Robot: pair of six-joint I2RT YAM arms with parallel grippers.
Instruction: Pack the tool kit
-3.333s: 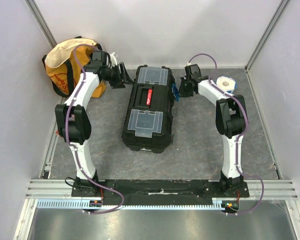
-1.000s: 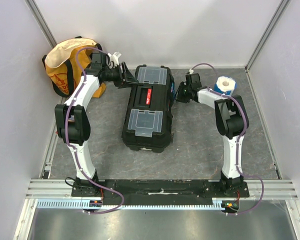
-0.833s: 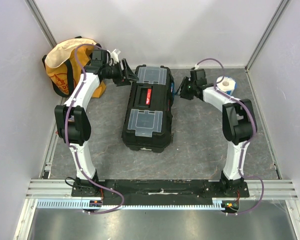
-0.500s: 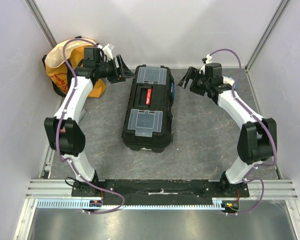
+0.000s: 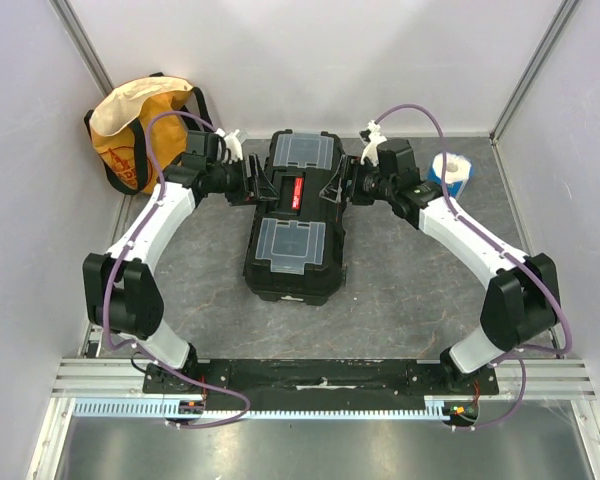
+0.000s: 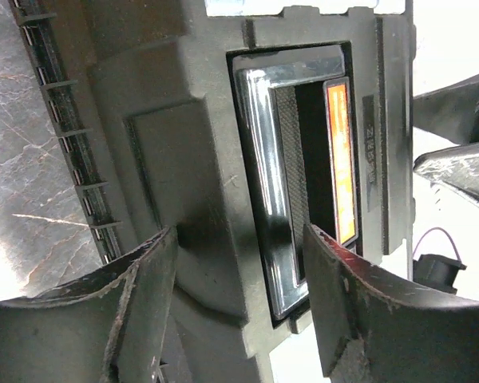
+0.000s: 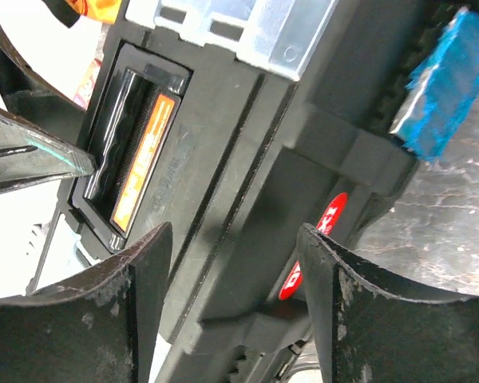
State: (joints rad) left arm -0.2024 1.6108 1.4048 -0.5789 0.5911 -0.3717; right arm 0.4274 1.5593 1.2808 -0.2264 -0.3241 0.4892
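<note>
Now | left end effector (image 6: 239, 239), right end effector (image 7: 233, 231): both spread | tool kit (image 5: 295, 245) label (image 7: 330, 217) unreadable

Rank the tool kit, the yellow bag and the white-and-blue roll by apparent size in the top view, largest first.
1. tool kit
2. yellow bag, clearly smaller
3. white-and-blue roll, smallest by far

Tool kit (image 5: 295, 215) sits in the middle of the table (image 5: 400, 290), long side running near to far. Bag (image 5: 130, 130) is in the far left corner, and a roll (image 5: 451, 168) is by the far right one. Left gripper (image 5: 263, 187) flanks the kit's left side, right gripper (image 5: 335, 190) its right.
</note>
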